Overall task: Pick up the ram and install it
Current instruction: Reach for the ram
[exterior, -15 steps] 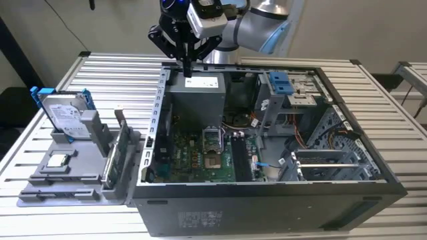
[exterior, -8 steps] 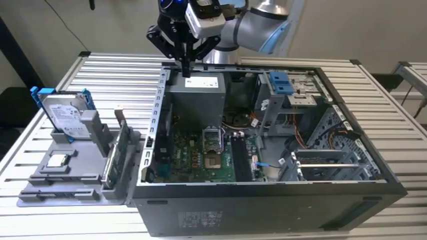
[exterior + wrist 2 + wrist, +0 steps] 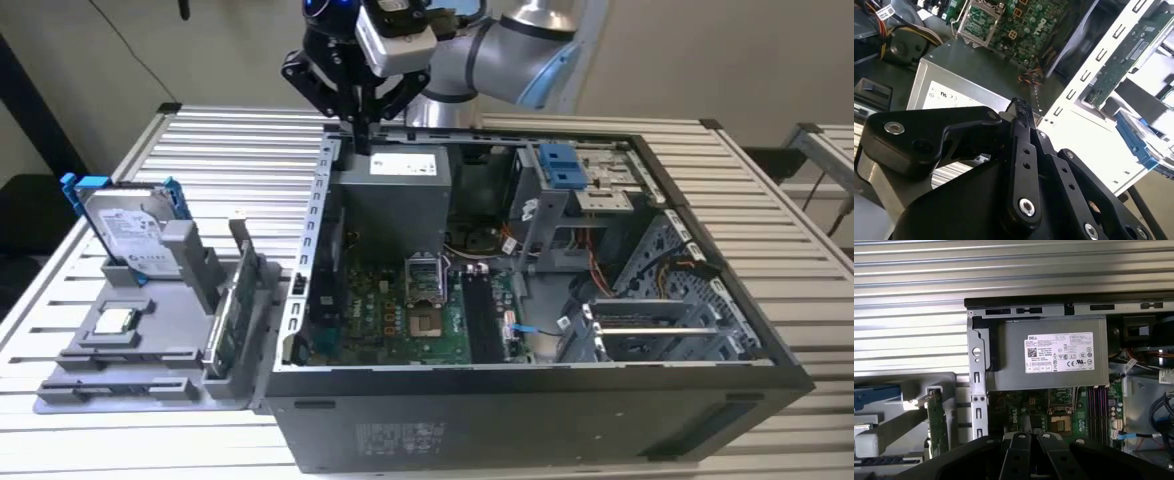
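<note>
Above the far left corner of the open computer case (image 3: 534, 430), as the exterior view frames it, the gripper (image 3: 358, 140) hangs over the grey power supply (image 3: 394, 190); its jaws are clenched together, with nothing seen between them in the second wrist view (image 3: 1022, 107). A white label (image 3: 1059, 352) with dense black print and a barcode sits on top of the power supply. The ram (image 3: 230, 318) stands on edge in the grey holder (image 3: 120, 390) just beside the case, on the exterior view's left, well apart from the gripper; in the first wrist view it shows as a green strip (image 3: 936, 425). Further left in the holder, the labelled hard drive (image 3: 131, 230) stands upright in its blue frame; the CPU chip (image 3: 118, 320) lies flat nearer the camera. The case wall stands between the ram and the motherboard (image 3: 387, 320); everything rests on a slatted metal table (image 3: 747, 170).
</note>
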Action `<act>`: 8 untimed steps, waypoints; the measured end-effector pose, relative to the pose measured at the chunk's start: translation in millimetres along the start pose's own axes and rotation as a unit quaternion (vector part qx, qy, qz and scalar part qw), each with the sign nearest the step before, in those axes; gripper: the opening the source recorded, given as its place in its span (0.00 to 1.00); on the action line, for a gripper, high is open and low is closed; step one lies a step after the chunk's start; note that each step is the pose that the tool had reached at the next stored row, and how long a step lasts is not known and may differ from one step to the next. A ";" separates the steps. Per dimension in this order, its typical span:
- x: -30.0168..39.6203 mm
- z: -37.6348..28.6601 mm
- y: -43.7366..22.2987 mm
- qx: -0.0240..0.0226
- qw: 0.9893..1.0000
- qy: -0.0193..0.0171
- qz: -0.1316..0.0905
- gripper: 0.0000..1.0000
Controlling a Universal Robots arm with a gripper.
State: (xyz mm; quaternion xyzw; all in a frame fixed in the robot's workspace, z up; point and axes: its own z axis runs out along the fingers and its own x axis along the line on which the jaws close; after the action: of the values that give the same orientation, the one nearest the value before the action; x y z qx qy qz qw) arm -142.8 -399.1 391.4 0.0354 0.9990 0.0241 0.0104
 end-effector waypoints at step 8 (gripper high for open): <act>10.8 0.0 -0.8 0.000 1.000 0.000 0.000 0.11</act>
State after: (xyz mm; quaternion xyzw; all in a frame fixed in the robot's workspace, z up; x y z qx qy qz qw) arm -153.6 -399.1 391.2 0.0354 0.9990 0.0240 0.0103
